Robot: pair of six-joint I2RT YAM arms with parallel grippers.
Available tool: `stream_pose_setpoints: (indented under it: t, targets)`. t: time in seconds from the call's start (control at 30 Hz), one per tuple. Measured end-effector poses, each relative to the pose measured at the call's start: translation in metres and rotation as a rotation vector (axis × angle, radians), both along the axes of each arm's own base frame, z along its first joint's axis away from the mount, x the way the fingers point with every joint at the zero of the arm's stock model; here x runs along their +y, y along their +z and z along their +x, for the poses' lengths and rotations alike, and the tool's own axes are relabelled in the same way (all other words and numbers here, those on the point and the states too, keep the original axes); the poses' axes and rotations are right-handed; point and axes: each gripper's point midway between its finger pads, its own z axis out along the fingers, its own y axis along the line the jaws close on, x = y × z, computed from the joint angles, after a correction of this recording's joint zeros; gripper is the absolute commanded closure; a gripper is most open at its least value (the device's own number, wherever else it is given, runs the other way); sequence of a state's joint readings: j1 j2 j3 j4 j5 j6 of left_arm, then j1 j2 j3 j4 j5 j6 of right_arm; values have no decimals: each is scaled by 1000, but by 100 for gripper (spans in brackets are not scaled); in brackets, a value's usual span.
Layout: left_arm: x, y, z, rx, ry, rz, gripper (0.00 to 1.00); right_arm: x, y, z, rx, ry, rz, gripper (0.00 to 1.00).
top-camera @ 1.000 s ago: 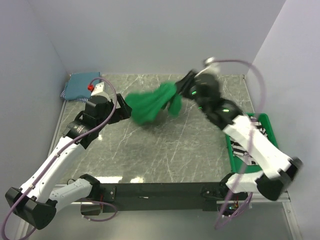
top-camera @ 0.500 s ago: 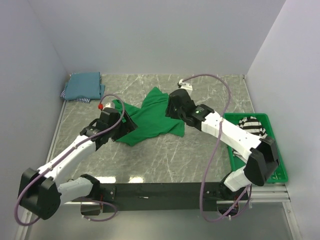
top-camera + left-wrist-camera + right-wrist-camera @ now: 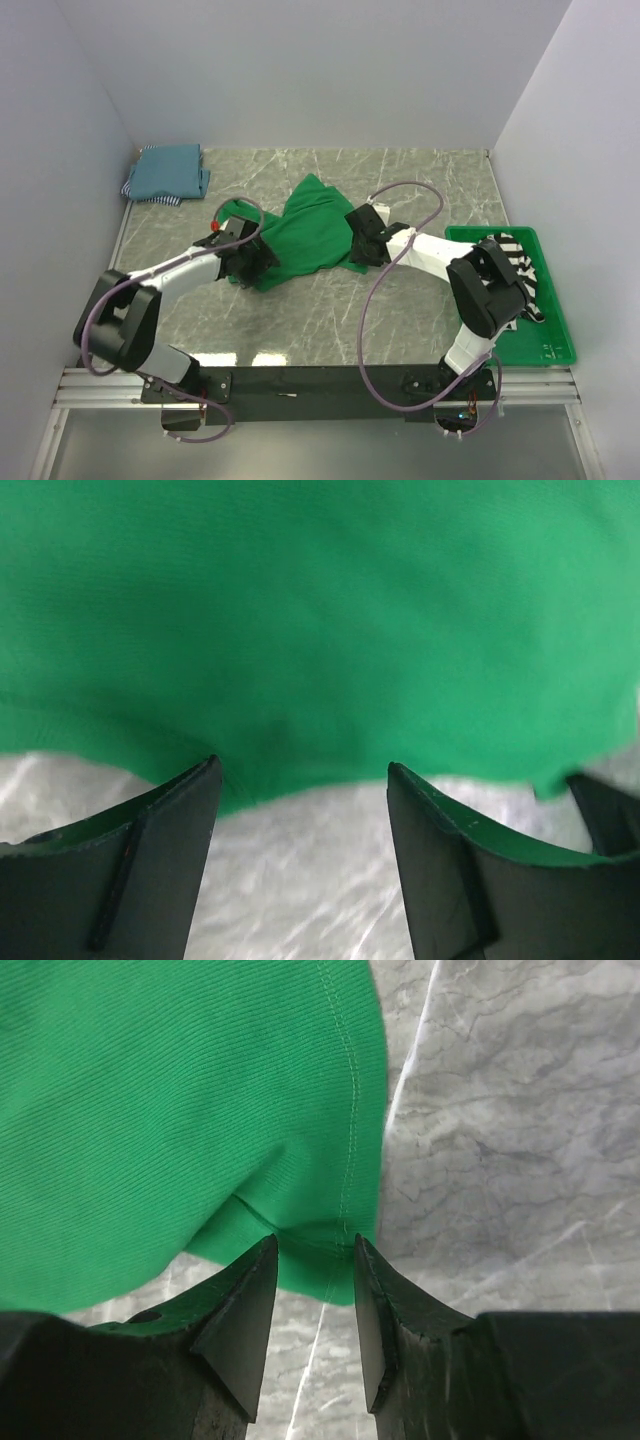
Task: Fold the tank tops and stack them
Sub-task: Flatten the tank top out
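Observation:
The bright green tank top (image 3: pixel 310 232) lies spread and rumpled on the marble table, mid-back. My left gripper (image 3: pixel 252 264) is low at its near left edge, with its jaws wide apart. In the left wrist view the green top (image 3: pixel 320 610) fills the frame beyond the left gripper (image 3: pixel 303 770). My right gripper (image 3: pixel 358 243) is at the top's right corner. In the right wrist view the right gripper (image 3: pixel 315 1245) has parted jaws either side of a hemmed corner of the green top (image 3: pixel 180 1110), which lies flat. The striped tank top (image 3: pixel 515 262) lies in the tray. Folded teal tops (image 3: pixel 168 170) sit at the back left.
The green plastic tray (image 3: pixel 555 350) stands at the right near edge. White walls enclose the table on three sides. Purple cables loop over both arms.
Both arms brought the green top down from the air and towards the near side. It now lies on the table, with both grippers low at its edges.

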State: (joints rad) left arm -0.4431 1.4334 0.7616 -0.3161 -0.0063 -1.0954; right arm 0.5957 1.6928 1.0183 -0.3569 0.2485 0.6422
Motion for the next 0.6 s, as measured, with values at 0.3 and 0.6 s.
stream_pose_setpoints:
  t: [0.3, 0.6]
  targets:
    - [23, -20, 47, 92, 179, 97, 30, 2, -17, 4, 17, -4, 1, 95]
    - [33, -22, 148, 34, 227, 333, 32, 36, -17, -42, 17, 118, 75, 100]
